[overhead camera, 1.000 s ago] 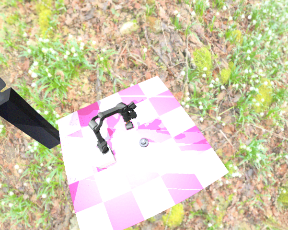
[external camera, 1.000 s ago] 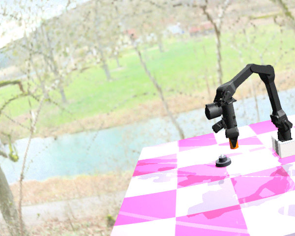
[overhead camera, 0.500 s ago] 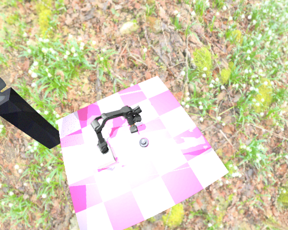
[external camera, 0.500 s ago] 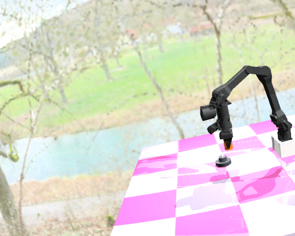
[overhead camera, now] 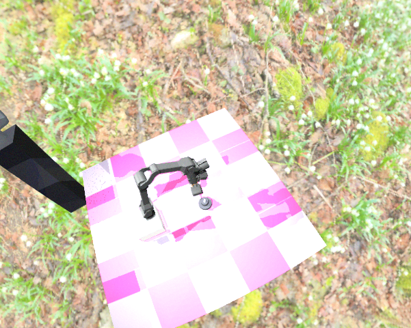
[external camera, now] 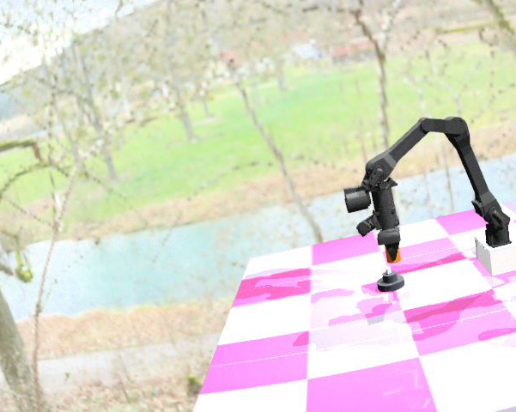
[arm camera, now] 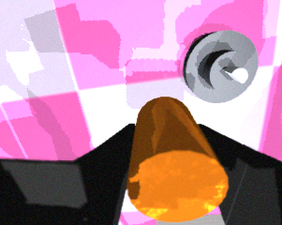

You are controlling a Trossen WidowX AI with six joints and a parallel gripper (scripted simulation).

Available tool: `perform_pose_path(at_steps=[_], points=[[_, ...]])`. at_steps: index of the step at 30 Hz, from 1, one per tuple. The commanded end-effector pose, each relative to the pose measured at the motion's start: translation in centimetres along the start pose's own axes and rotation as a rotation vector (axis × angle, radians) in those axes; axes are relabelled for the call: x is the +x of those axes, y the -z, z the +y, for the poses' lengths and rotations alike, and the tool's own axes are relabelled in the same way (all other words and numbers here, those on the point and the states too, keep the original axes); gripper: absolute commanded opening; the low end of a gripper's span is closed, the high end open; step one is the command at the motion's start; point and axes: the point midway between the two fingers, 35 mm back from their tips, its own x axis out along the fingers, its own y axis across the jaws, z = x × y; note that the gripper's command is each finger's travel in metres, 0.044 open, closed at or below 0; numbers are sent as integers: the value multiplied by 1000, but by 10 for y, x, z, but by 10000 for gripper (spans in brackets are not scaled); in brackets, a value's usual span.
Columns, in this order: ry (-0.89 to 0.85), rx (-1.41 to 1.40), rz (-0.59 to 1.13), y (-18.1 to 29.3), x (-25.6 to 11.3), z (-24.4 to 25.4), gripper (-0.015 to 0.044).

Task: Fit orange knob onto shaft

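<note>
The orange knob (external camera: 393,255) (arm camera: 179,185) is held off the table between the fingers of my gripper (external camera: 392,253) (arm camera: 165,129), which is shut on it and points down. The knob's hole underneath is hidden. The dark round pedestal (overhead camera: 208,206) (external camera: 391,286) (arm camera: 203,89) stands on the table with its silver shaft (overhead camera: 204,200) (external camera: 387,270) (arm camera: 239,75) upright. In the wrist view the pedestal is beyond the knob and to the right. In the exterior view the knob is above the shaft's height, slightly right of it. The shaft's flat side cannot be made out.
The pink and white checkered table (overhead camera: 262,261) (external camera: 360,399) lies under everything, with shadows across it. The arm's base stands on a white block (external camera: 506,260). A large black post (overhead camera: 35,169) stands beside the table's left edge in the top view.
</note>
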Motion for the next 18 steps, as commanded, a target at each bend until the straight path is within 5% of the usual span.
perform_pose_path(at_steps=[1,18], points=[[2,-6,-12,-7,1,-10,0],[5,-16,-7,-22,17,-61,0]])
